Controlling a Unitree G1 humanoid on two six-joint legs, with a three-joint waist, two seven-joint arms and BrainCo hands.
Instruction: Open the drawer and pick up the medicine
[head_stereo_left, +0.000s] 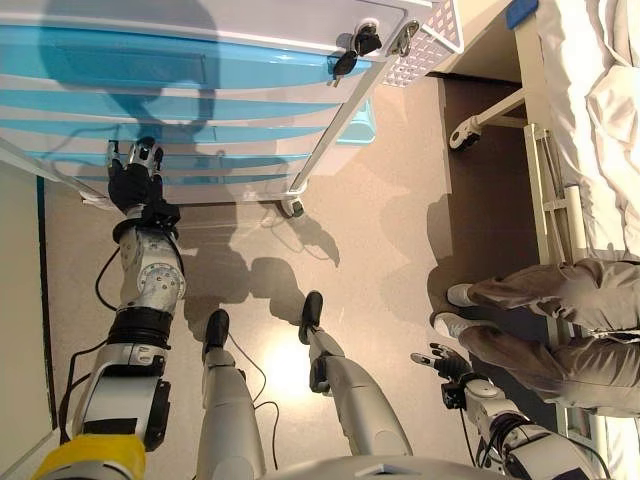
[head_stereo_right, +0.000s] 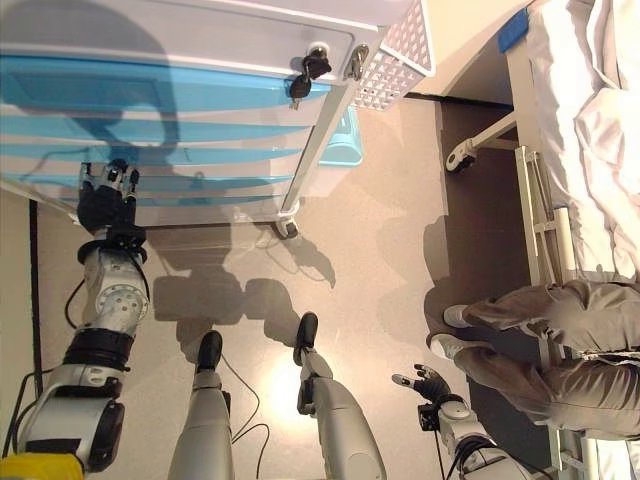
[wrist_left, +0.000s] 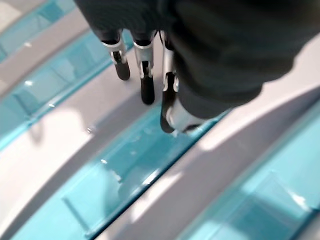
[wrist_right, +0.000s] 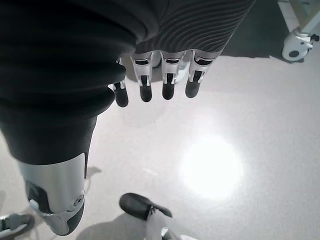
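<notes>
Right hand lowest and nearest in the head views, hanging beside the body over bare beige floor; in its own wrist view the fingers hang straight and slightly apart, holding nothing. A standing person's legs in grey-brown trousers, with pale shoes, are just to the right of that hand, narrowing the room on that side.

Left hand raised to the front of a wheeled drawer cart, white frame with translucent blue drawer fronts stacked in bands. In the left wrist view the fingers are extended and a little apart, tips against or just off a white band above a blue drawer front; contact cannot be told for certain. Thumb tip lies at the nearest fingertip, nothing clamped.

All drawers appear closed, fronts flush. Medicine not visible anywhere; neither hand holds it.

Keys hang from a lock at the cart's upper right corner. A white perforated basket is fixed on the cart's right side. One cart caster stands on the floor at the lower right corner.

Open floor runs between cart and bed; a bed frame with white bedding lines the right edge, its caster standing near the cart's side
</notes>
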